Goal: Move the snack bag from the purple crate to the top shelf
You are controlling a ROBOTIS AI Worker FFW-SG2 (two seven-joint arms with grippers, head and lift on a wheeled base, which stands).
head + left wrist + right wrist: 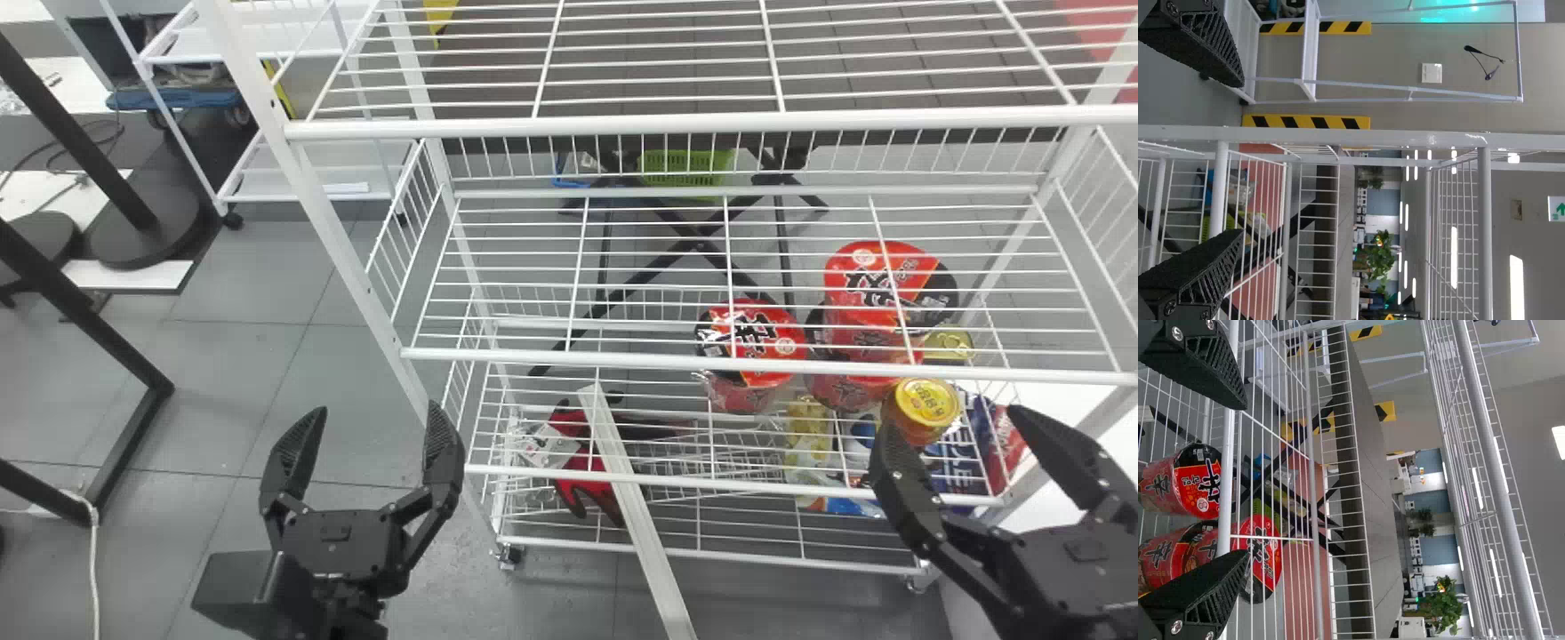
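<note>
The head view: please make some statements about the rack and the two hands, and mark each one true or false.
1. The left hand is open. True.
2. The right hand is shut. False: its fingers are apart.
3. The red cups are toward the robot's right side of the rack. True.
4. The green basket stands on the top shelf. False: it is behind the rack, lower than that shelf.
5. The white cart is to the left of the rack. True.

Rack in all views
</note>
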